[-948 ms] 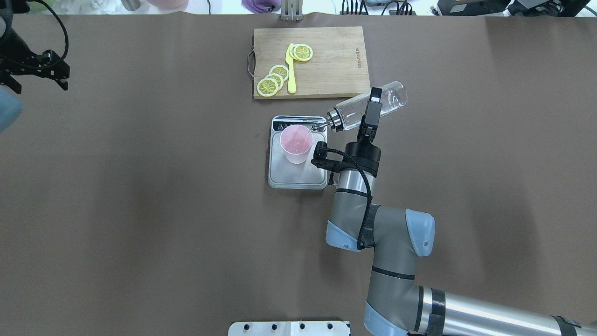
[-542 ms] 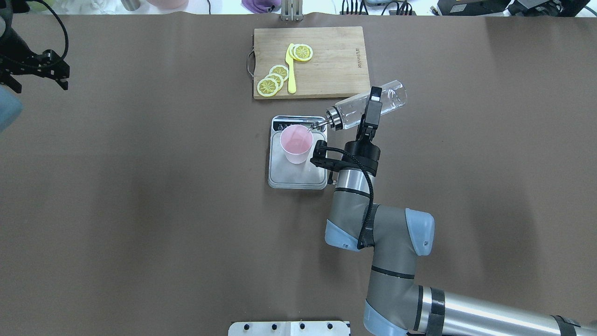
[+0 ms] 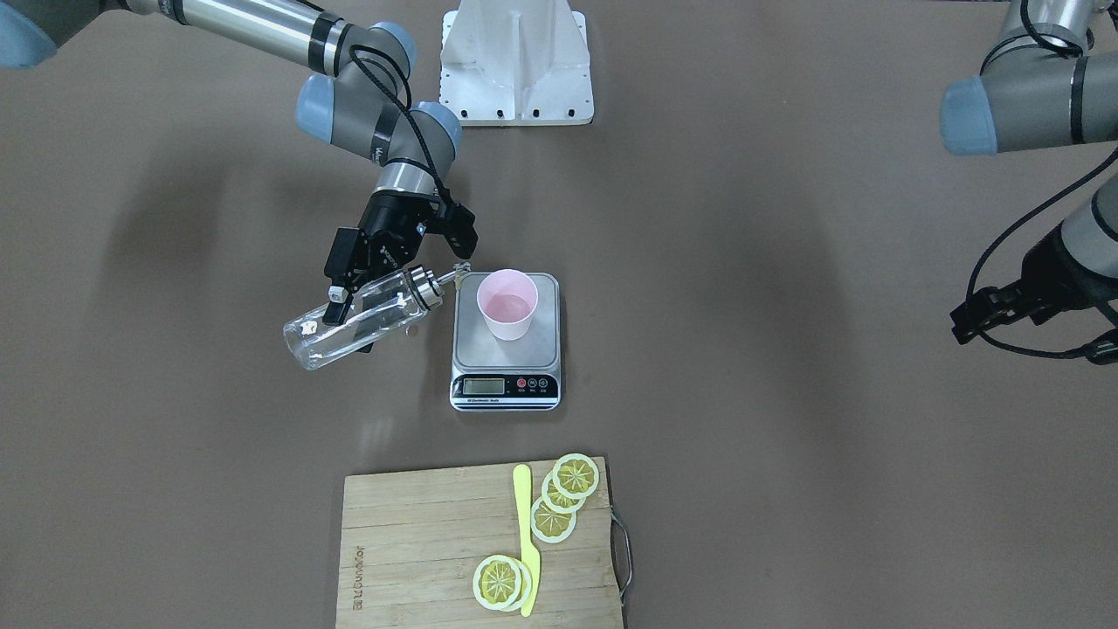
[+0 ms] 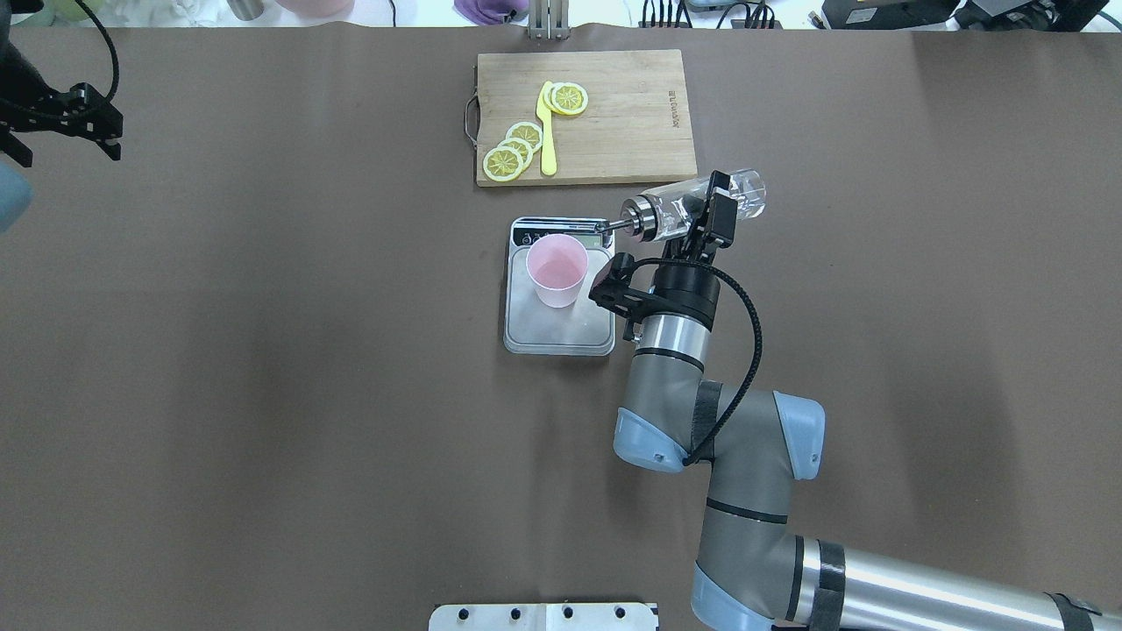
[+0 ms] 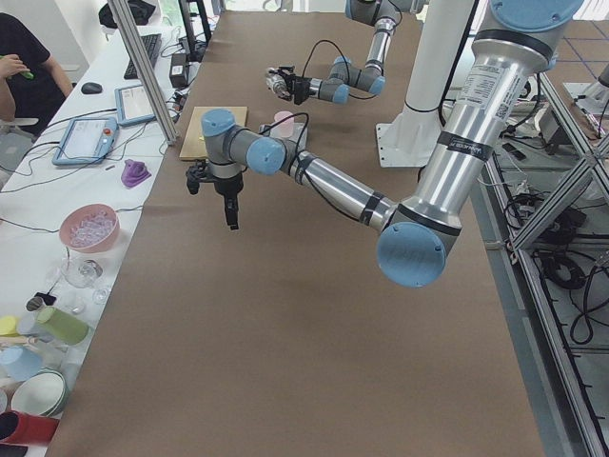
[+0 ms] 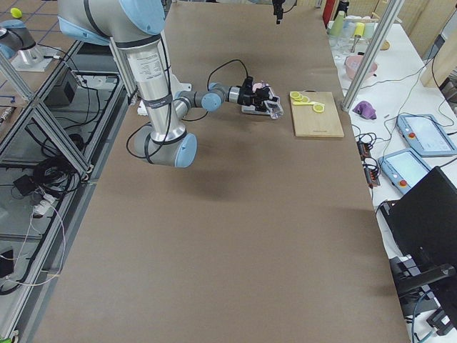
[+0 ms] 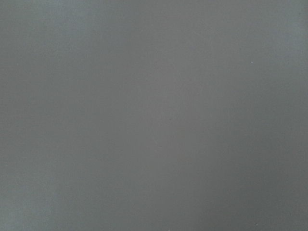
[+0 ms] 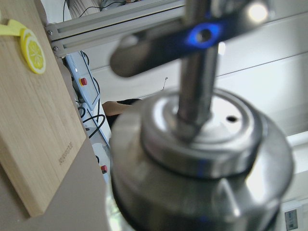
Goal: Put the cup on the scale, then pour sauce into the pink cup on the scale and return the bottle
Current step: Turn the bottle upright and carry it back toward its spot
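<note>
The pale pink cup (image 4: 557,267) (image 3: 507,306) stands upright on the silver scale (image 4: 543,329) (image 3: 505,385) at mid-table. My right gripper (image 4: 706,206) (image 3: 349,306) is shut on the clear glass bottle (image 4: 679,209) (image 3: 384,316), which lies almost level in the air just right of the scale. Its silver spout (image 4: 607,226) points at the scale's far right corner, beside the cup's rim and not over it. The sauce is hard to make out in the glass. My left gripper (image 4: 61,123) (image 3: 1031,301) hangs far off at the table's left end, its fingers open and empty.
A wooden cutting board (image 4: 622,114) (image 3: 419,542) lies just beyond the scale, with lemon slices (image 4: 513,149) and a yellow knife (image 4: 547,140) on it. The robot's white base (image 3: 515,61) stands at the near edge. A person (image 5: 19,57) sits at a side bench.
The right wrist has turned and brought the bottle back toward level. The spout has pulled away from over the cup to the scale's corner. The left arm shifted slightly.
</note>
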`<state>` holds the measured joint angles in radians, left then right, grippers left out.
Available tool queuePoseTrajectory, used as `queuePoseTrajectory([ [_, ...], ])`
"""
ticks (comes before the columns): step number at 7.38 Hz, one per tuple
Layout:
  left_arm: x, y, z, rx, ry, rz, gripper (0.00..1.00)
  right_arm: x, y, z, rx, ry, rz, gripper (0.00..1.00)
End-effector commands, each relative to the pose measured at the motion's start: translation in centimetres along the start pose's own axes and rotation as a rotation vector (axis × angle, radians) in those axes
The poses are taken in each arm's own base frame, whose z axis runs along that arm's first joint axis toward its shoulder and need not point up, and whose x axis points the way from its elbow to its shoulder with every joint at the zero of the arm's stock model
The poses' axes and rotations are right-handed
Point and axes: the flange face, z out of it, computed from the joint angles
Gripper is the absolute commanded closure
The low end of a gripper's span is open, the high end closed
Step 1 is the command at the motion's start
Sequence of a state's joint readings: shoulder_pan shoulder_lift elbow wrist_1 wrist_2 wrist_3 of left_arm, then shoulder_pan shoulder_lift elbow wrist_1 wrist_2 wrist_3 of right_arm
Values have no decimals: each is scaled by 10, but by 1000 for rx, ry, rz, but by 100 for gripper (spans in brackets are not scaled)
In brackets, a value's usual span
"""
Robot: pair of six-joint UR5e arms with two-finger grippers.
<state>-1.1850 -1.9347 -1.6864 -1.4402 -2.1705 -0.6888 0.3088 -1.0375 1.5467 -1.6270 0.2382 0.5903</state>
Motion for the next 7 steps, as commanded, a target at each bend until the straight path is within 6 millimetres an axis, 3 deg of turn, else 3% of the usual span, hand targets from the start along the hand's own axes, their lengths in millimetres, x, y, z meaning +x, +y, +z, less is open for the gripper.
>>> queuePoseTrajectory([
  [1,3,2,-8,12,7,6,2,8,-5,-4,-79,-118,230,100],
  [2,2,1,-9,15,8,5,2,28,-15,-8,-106,-177,309,100],
  [4,5,4,-27,40,23,13,2,55,14,5,-179,-244,450,100],
  [5,5,4,-31,48,26,14,2,70,17,17,-198,-292,541,100],
  [7,10,7,-39,60,36,18,2,91,64,56,-228,-373,685,100],
])
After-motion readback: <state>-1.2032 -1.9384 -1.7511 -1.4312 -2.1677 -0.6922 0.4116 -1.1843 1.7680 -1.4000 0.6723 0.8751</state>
